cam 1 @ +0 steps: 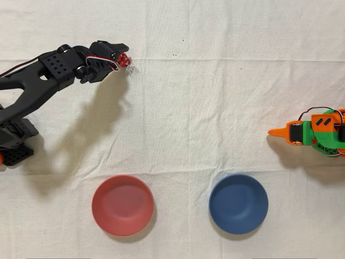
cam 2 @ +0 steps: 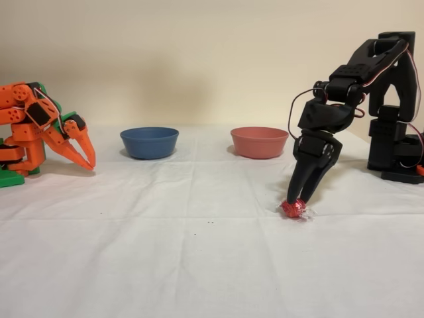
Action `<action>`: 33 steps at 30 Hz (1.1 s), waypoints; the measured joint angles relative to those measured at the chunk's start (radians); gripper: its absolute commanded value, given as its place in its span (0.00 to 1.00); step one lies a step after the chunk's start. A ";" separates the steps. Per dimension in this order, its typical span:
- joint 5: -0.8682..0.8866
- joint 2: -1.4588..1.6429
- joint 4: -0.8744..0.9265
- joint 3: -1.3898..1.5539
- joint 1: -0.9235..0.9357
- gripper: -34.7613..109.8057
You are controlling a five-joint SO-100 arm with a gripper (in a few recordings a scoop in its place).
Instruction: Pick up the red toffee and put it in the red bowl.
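White cloth covers the table, with a plain beige wall behind. We see the gripper pointing steeply down, its fingertips open around the toffee, which rests on the cloth. We judge the grasp not yet made and the lift not yet begun. In the overhead view the toffee sits at the gripper tip, upper left, and the red bowl lies well apart, almost straight below it in the picture. The blue bowl stands to the right of the red one. We expect a lift, then a carry toward the red bowl.
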 measured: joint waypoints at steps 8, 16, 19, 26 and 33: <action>-0.005 -0.048 -0.025 -0.003 0.006 0.41; -0.021 -0.069 -0.048 -0.028 0.005 0.38; -0.021 -0.074 -0.049 -0.028 0.005 0.33; -0.038 -0.074 -0.049 -0.028 0.005 0.30; -0.038 -0.067 -0.049 -0.021 0.023 0.30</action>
